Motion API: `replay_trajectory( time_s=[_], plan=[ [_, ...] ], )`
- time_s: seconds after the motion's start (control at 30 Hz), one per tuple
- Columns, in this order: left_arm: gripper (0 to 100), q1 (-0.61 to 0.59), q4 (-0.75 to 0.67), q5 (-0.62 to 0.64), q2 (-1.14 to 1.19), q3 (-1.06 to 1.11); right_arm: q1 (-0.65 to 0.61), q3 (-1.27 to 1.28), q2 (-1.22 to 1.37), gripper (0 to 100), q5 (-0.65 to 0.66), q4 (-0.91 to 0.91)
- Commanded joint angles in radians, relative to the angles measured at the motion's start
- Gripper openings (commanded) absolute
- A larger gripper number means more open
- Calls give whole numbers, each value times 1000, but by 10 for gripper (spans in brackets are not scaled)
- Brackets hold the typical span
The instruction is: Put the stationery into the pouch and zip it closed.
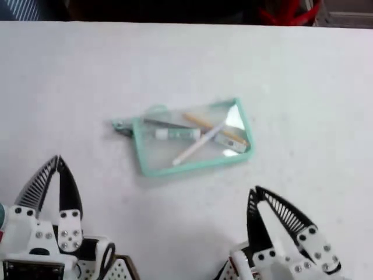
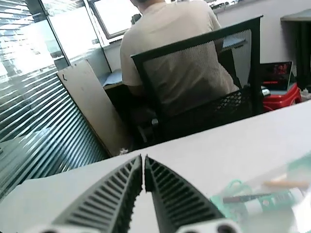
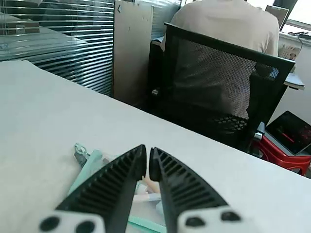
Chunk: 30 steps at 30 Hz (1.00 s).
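The pouch is sitting mid-worktop, lying a bit tilted. It's a see-through one with mint-green trim, and its zip tab is poking out at one end. Inside it's holding a white pen, a yellowish pencil and a white-and-green stick. The left gripper and right gripper are sitting at the near edge, well apart from it, each pressing its fingers together on nothing.

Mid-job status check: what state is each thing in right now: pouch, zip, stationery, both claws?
pouch: lying flat on the table, holding the stationery.
zip pull: at the pouch end nearer the left arm; cannot tell if fully zipped.
stationery: inside the pouch, pieces lying crossed.
left claw: shut, empty, apart from the pouch.
right claw: shut, empty, apart from the pouch.
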Motion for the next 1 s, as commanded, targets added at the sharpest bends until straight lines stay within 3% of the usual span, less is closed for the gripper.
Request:
replay_trajectory(
  time_s=[0.0,0.17,0.43,0.57,0.9,0.97],
  plan=[
    [26,-2,109,-20,7,-55,-7,60,-12,18,14,39],
    [24,-2,86,-17,7,-12,-13,132,-15,18,14,65],
    [24,-4,-331,-18,7,540,-8,549,-15,18,15,-386],
    [28,-42,-488,-15,7,796,-7,772,-15,18,15,-470],
    [28,-85,-508,-9,12,1051,-5,977,-15,18,15,-473],
    [28,-85,-450,-9,12,1048,-5,1031,-15,18,15,-475]
  ],
)
